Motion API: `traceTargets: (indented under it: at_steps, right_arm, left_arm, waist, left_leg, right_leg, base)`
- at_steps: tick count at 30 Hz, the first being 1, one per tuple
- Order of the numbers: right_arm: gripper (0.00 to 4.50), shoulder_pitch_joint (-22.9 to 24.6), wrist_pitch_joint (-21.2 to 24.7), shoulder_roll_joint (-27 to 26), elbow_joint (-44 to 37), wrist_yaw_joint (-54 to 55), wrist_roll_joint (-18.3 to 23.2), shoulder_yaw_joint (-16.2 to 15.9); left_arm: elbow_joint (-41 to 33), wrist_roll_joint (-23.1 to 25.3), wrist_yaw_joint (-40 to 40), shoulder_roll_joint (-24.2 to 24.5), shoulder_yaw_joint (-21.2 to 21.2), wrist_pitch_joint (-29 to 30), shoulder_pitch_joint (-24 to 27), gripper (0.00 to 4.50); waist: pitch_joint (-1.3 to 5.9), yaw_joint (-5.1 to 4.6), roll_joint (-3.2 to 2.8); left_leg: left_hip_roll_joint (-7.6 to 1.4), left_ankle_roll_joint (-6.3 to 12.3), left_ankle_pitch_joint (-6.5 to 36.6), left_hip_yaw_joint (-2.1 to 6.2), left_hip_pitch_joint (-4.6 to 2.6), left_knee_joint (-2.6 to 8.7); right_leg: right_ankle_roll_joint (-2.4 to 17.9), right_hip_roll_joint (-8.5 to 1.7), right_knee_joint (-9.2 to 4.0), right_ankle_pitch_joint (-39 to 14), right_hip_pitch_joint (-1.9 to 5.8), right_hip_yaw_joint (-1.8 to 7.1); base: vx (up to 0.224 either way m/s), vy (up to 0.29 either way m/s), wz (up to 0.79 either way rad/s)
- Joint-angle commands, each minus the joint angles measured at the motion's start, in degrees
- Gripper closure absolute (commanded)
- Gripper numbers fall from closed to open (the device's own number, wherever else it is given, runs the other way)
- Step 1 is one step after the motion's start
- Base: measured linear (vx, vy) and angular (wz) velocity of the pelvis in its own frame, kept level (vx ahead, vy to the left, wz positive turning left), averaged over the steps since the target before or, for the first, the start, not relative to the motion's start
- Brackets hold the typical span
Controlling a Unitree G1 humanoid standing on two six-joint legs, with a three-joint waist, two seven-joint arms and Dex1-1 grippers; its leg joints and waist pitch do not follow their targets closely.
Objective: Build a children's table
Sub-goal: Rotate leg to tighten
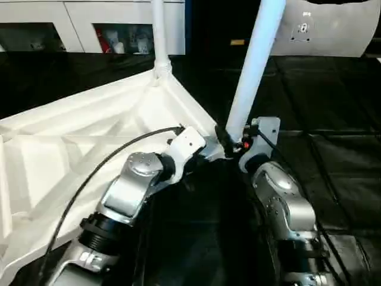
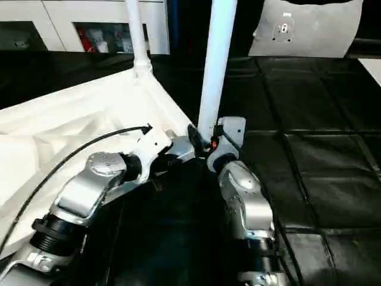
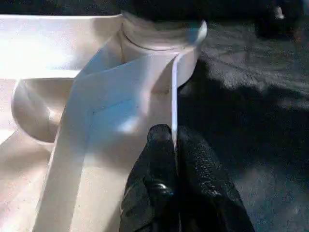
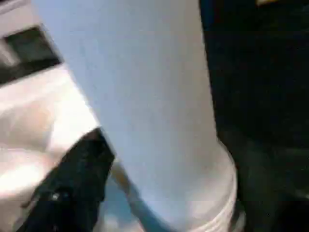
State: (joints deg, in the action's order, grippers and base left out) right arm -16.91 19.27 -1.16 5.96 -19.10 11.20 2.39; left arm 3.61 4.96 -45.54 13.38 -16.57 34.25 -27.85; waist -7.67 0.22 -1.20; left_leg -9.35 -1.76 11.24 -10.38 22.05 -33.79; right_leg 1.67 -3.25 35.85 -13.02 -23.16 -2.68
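The top [image 1: 71,155] lies upside down on the black floor [image 1: 333,155], ribbed underside up, with one corner pointing toward the robot's two wrists. A thin leg [image 1: 159,36] stands upright in the socket at the far corner. A second, thicker-looking leg [image 1: 253,71] stands at the near corner, leaning slightly toward the right as it rises out of the picture; its lower end sits at the round socket [image 3: 159,48] of that corner.

The left gripper [image 3: 175,159] is closed on the thin rim of the top just beside the near socket: in the left wrist view its two black fingers [image 3: 154,164] pinch the white edge between them. The right gripper [image 1: 233,142] is at the foot of the near leg, against its base. In the right wrist view one black finger [image 4: 72,179] shows beside the leg's lower end, touching or nearly touching it; whether that gripper is clamped on the leg I cannot tell.

Beyond the top, along the far side of the floor, stands a white cabinet [image 1: 89,24] with glass doors, and to the right of it a white pad [image 2: 309,27]
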Motion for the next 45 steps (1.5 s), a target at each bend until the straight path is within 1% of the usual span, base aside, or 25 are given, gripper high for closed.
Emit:
traceTargets:
  at_steps: [1,2,4,5,7,8,9,10,12,14,16,17,19,21,23,27,30,33,34,35,36,39,41,43,45]
  right_arm:
    - [0.38,1.8,1.4,2.5,-1.1,-5.8,1.7,-1.8]
    - [0.35,2.9,1.3,6.4,-2.7,-11.3,2.9,-1.7]
    - [0.30,3.4,0.7,9.0,-3.5,-15.0,3.6,-2.0]
    - [0.08,3.7,0.0,11.4,-4.0,-17.9,3.6,-2.2]
    - [0.08,3.8,-1.4,15.4,-3.9,-22.4,3.5,-2.4]
    - [0.08,3.3,-3.5,19.3,-3.2,-27.2,3.4,-2.5]
    - [0.08,3.2,-4.3,20.6,-3.0,-29.0,3.6,-2.6]
    - [0.08,3.1,-4.4,21.6,-3.1,-30.7,4.1,-2.7]
    - [0.08,2.9,-4.5,23.0,-3.2,-33.3,4.8,-3.0]
    - [0.08,2.3,-4.7,27.1,-3.5,-41.3,6.6,-4.6]
    - [0.08,1.4,-5.0,29.2,-2.9,-46.0,6.9,-6.2]
    - [0.08,1.0,-5.3,30.0,-2.4,-48.2,6.8,-7.2]
    - [0.08,0.6,-5.7,30.7,-1.8,-49.7,6.7,-7.9]
    - [0.08,-0.3,-8.1,31.5,-0.4,-52.4,5.3,-9.9]
    - [0.08,-1.2,-9.3,31.9,0.4,-54.3,4.6,-11.4]
    - [0.08,-2.8,-8.8,32.1,1.4,-57.1,4.8,-13.1]
    - [0.22,-4.1,-8.5,32.0,2.4,-58.9,4.8,-14.2]
    - [0.22,-5.2,-8.3,31.6,3.5,-59.7,5.1,-14.9]
    - [0.32,-5.6,-8.4,31.5,4.0,-60.0,5.0,-15.2]
    - [0.55,-5.9,-8.3,31.4,4.4,-60.7,5.0,-15.6]
    - [0.59,-5.9,-8.3,31.4,4.5,-60.7,5.0,-15.6]
    - [0.66,-6.2,-8.2,31.2,4.9,-61.8,5.1,-16.3]
    - [0.95,-6.4,-8.2,31.1,5.2,-62.3,5.1,-16.5]
    - [1.01,-6.6,-8.3,31.0,5.6,-62.7,5.2,-16.6]
    - [1.26,-6.8,-8.2,30.9,6.0,-63.0,5.2,-16.7]
  left_arm:
    - [0.5,-1.2,-3.4,1.9,0.1,-5.3,-0.5,4.50]
    - [2.3,-1.6,-6.9,4.2,-0.3,-9.4,-0.5,4.50]
    - [3.4,-2.1,-9.3,5.7,-0.7,-12.3,-0.4,4.50]
    - [4.2,-2.2,-10.9,6.8,-1.1,-13.5,-0.4,4.50]
    - [5.4,-2.5,-14.6,9.0,-2.3,-16.0,-0.4,4.50]
    - [6.9,-3.0,-18.9,11.2,-3.6,-19.5,-0.4,4.50]
    - [7.5,-3.2,-20.4,11.9,-4.0,-21.0,-0.5,4.50]
    - [7.8,-3.6,-21.5,12.2,-4.2,-21.6,-0.6,4.50]
    - [8.6,-4.1,-23.2,12.7,-4.3,-22.4,-0.7,4.50]
    - [11.0,-5.7,-29.4,14.3,-5.1,-25.8,-1.7,4.50]
    - [13.0,-6.0,-32.5,14.8,-5.7,-28.3,-2.9,4.50]
    - [14.2,-6.1,-33.6,14.8,-6.0,-29.5,-3.6,4.50]
    - [15.2,-6.1,-34.5,14.9,-6.4,-30.6,-4.1,4.50]
    - [16.8,-6.3,-37.0,15.0,-7.5,-33.1,-5.2,4.50]
    - [17.7,-6.4,-39.2,15.0,-8.2,-34.7,-5.9,4.50]
    - [18.8,-6.4,-41.6,14.7,-8.9,-36.7,-6.7,4.50]
    - [19.5,-6.3,-43.0,14.3,-9.7,-38.2,-7.2,4.50]
    - [19.9,-6.3,-43.5,13.9,-10.2,-38.9,-7.6,4.50]
    - [20.2,-6.4,-43.6,13.8,-10.2,-39.2,-7.8,4.50]
    - [20.6,-6.3,-43.9,13.6,-10.4,-39.8,-7.9,4.50]
    - [20.6,-6.3,-43.9,13.6,-10.4,-39.9,-8.0,4.50]
    - [21.3,-6.3,-44.5,13.4,-10.4,-40.7,-8.0,4.50]
    - [21.7,-6.2,-44.7,13.4,-10.4,-41.1,-8.1,4.50]
    - [22.1,-6.2,-44.9,13.4,-10.4,-41.4,-8.2,4.50]
    - [22.4,-6.2,-45.1,13.5,-10.5,-41.7,-8.4,4.50]
  waist:
    - [4.11,0.64,-0.04]
    - [4.00,0.82,-0.02]
    - [4.01,0.88,-0.04]
    - [3.98,1.01,-0.13]
    - [3.90,1.27,-0.20]
    - [3.87,1.84,-0.37]
    - [3.92,2.01,-0.21]
    - [3.81,2.10,-0.50]
    - [3.92,2.32,-0.35]
    - [4.02,2.62,-0.33]
    - [4.07,3.12,-0.37]
    - [4.00,3.28,-0.38]
    - [3.96,3.49,-0.27]
    - [3.94,3.86,-0.24]
    - [3.87,4.21,-0.21]
    - [3.84,4.69,-0.11]
    - [3.73,4.70,0.00]
    - [3.69,4.71,0.04]
    - [3.64,4.69,0.07]
    - [3.67,4.68,0.31]
    - [3.62,4.69,0.18]
    - [3.61,4.71,0.18]
    - [3.64,4.71,0.19]
    - [3.62,4.72,0.18]
    - [3.65,4.76,0.19]
  left_leg:
    - [-3.67,6.81,0.2,1.81,-0.41,3.52]
    - [-3.53,7.95,0.4,1.85,-0.43,3.43]
    - [-3.68,8.13,0.8,1.81,-0.50,3.44]
    - [-3.90,8.11,1.1,1.75,-0.61,3.47]
    - [-3.92,7.74,1.9,1.75,-0.77,3.52]
    - [-4.00,7.69,2.5,1.76,-0.92,3.46]
    - [-3.98,7.51,3.0,1.60,-1.04,3.43]
    - [-4.06,7.46,2.9,1.56,-1.09,3.45]
    - [-4.12,7.71,2.4,1.61,-1.03,3.44]
    - [-3.99,8.31,2.0,1.60,-1.12,3.29]
    - [-4.14,9.25,0.7,1.53,-1.02,3.14]
    - [-4.14,9.47,1.2,1.49,-1.02,3.13]
    - [-4.25,9.40,1.9,1.43,-1.09,3.10]
    - [-4.45,8.58,2.9,1.50,-1.08,3.20]
    - [-4.42,7.98,2.8,1.43,-1.18,3.27]
    - [-4.55,8.42,2.0,1.47,-1.13,3.28]
    - [-4.55,8.54,2.3,1.51,-1.04,3.32]
    - [-4.58,8.39,2.6,1.52,-1.01,3.37]
    - [-4.59,8.34,2.6,1.55,-0.98,3.41]
    - [-4.56,8.33,2.7,1.49,-1.03,3.42]
    - [-4.54,8.20,2.8,1.52,-1.01,3.45]
    - [-4.61,8.20,2.8,1.52,-1.03,3.47]
    - [-4.63,8.18,2.6,1.53,-1.04,3.50]
    - [-4.64,8.24,2.8,1.51,-0.99,3.50]
    - [-4.69,8.06,3.2,1.52,-1.01,3.56]
  right_leg:
    - [16.2,-5.44,-3.39,9.3,3.89,3.33]
    - [15.9,-5.32,-3.53,9.6,3.93,3.25]
    - [15.8,-5.36,-3.45,9.2,3.92,3.27]
    - [15.9,-5.43,-3.43,8.6,3.70,3.29]
    - [16.1,-5.38,-3.58,6.5,3.60,3.20]
    - [16.1,-5.52,-3.76,5.0,3.44,3.28]
    - [16.2,-5.43,-3.66,5.0,3.47,3.36]
    - [16.3,-5.43,-3.61,5.2,3.33,3.39]
    - [16.9,-5.52,-3.44,6.0,3.37,3.34]
    - [17.3,-5.45,-3.41,6.6,3.52,3.26]
    - [17.8,-5.44,-3.03,8.8,3.45,3.20]
    - [18.0,-5.36,-3.11,8.2,3.35,3.08]
    - [18.0,-5.54,-3.23,7.1,3.21,3.11]
    - [18.1,-5.80,-3.35,4.6,3.20,3.15]
    - [18.1,-5.62,-3.32,4.2,3.05,3.18]
    - [18.1,-5.74,-3.12,5.3,3.06,3.19]
    - [18.0,-5.78,-3.19,4.4,3.03,3.13]
    - [18.0,-5.83,-3.26,3.7,3.04,3.12]
    - [17.9,-5.85,-3.30,3.4,3.04,3.14]
    - [17.9,-5.83,-3.37,3.1,3.04,3.14]
    - [17.8,-5.87,-3.42,2.4,3.02,3.12]
    - [17.6,-5.87,-3.43,2.3,2.95,3.15]
    - [17.7,-5.85,-3.40,2.5,2.93,3.15]
    - [17.7,-5.91,-3.42,2.5,2.95,3.15]
    - [17.7,-5.94,-3.51,1.8,2.98,3.15]
  base:
    - [0.000,0.000,0.00]
    - [0.000,0.000,0.00]
    - [0.000,0.000,0.00]
    - [0.000,0.000,0.00]
    - [0.000,0.000,0.00]
    - [0.000,0.000,0.00]
    - [0.000,0.000,0.00]
    - [0.000,0.000,0.00]
    - [0.000,0.000,0.00]
    - [0.000,0.000,0.00]
    - [0.000,0.000,0.00]
    - [0.000,0.000,0.00]
    - [0.000,0.000,0.00]
    - [0.000,0.000,0.00]
    - [0.000,0.000,0.00]
    - [0.000,0.000,0.00]
    - [0.000,0.000,0.00]
    - [0.000,0.000,0.00]
    - [0.000,0.000,0.00]
    - [0.000,0.000,0.00]
    - [0.000,0.000,0.00]
    - [0.000,0.000,0.00]
    - [0.000,0.000,0.00]
    - [0.000,0.000,0.00]
    - [0.000,0.000,0.00]
